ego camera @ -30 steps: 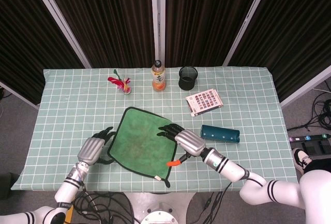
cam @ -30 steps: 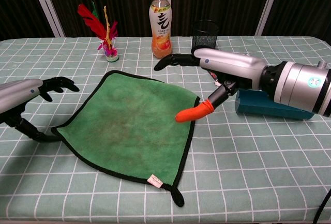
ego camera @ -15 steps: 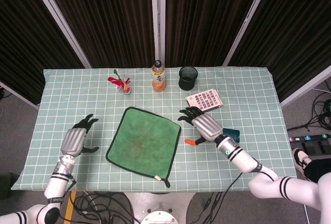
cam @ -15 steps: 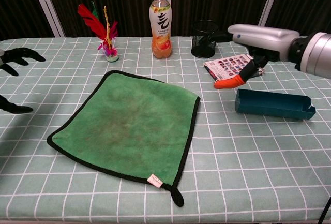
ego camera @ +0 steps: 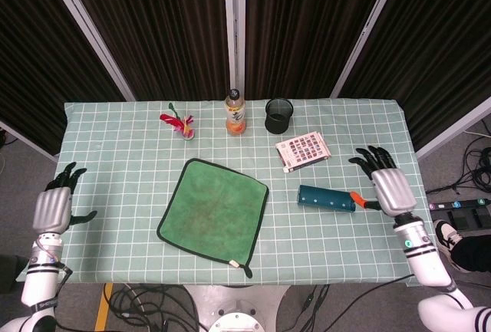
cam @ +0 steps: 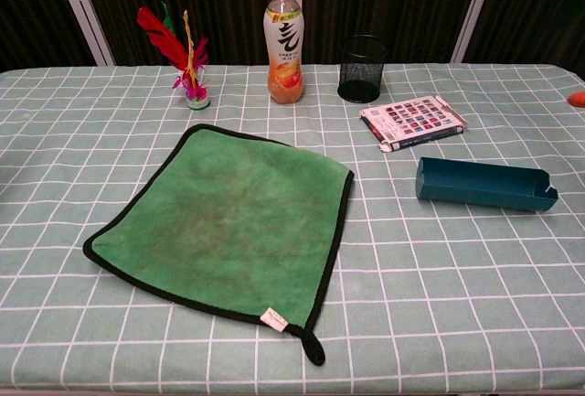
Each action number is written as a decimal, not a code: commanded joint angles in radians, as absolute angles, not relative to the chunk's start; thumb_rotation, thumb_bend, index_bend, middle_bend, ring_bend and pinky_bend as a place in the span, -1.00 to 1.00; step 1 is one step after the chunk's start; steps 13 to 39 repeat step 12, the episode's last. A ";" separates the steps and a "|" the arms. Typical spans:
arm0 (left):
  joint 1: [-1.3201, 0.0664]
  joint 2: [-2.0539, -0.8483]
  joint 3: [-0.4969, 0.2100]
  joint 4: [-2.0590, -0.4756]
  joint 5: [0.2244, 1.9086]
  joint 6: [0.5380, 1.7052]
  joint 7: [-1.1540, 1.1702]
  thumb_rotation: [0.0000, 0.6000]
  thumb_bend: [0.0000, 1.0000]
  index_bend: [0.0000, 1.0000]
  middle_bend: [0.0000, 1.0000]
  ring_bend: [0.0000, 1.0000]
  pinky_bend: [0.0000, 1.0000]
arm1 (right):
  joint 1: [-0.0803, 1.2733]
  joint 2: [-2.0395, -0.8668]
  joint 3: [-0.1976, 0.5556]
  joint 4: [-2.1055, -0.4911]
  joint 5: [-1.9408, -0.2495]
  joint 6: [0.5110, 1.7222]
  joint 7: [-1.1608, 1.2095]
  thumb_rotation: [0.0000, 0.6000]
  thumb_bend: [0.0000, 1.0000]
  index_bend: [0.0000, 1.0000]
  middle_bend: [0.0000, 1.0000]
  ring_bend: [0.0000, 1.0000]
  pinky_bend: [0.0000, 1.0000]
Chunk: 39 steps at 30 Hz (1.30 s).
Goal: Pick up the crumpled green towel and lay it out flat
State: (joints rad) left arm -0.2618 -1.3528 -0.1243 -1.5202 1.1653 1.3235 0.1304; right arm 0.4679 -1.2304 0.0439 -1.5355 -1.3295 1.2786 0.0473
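Note:
The green towel (ego camera: 214, 209) with black edging lies spread flat on the checked tablecloth, and fills the middle of the chest view (cam: 224, 225). My left hand (ego camera: 53, 205) hovers at the table's left edge, fingers spread, holding nothing. My right hand (ego camera: 388, 185) is at the table's right edge, fingers apart and empty. Only its orange thumb tip (cam: 576, 99) shows in the chest view. Both hands are well away from the towel.
At the back stand a feather shuttlecock (ego camera: 180, 124), a drink bottle (ego camera: 235, 113) and a black mesh cup (ego camera: 279, 116). A colourful card box (ego camera: 302, 150) and a dark teal box (ego camera: 327, 198) lie right of the towel.
Both hands have pulled outward from beside the towel to the table's left and right edges. The towel now lies flat, its left corner slightly shifted.

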 commanded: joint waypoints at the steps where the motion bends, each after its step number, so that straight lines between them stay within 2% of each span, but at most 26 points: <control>1: -0.235 -1.335 -0.114 -1.548 1.183 1.369 0.146 1.00 -0.81 -0.58 -0.69 -0.68 -0.53 | 0.398 -1.190 0.025 -1.555 -1.340 1.346 0.081 0.93 -0.68 -0.57 -0.81 -1.00 -1.00; 12: -0.138 -1.296 -0.070 -1.683 1.233 1.513 0.236 1.00 -0.81 -0.58 -0.69 -0.68 -0.53 | 0.223 -1.140 -0.013 -1.574 -1.364 1.478 0.151 0.94 -0.68 -0.57 -0.81 -1.00 -1.00; 39: -0.138 -1.296 -0.070 -1.683 1.233 1.513 0.236 1.00 -0.81 -0.58 -0.69 -0.68 -0.53 | 0.223 -1.140 -0.013 -1.574 -1.364 1.478 0.151 0.94 -0.68 -0.57 -0.81 -1.00 -1.00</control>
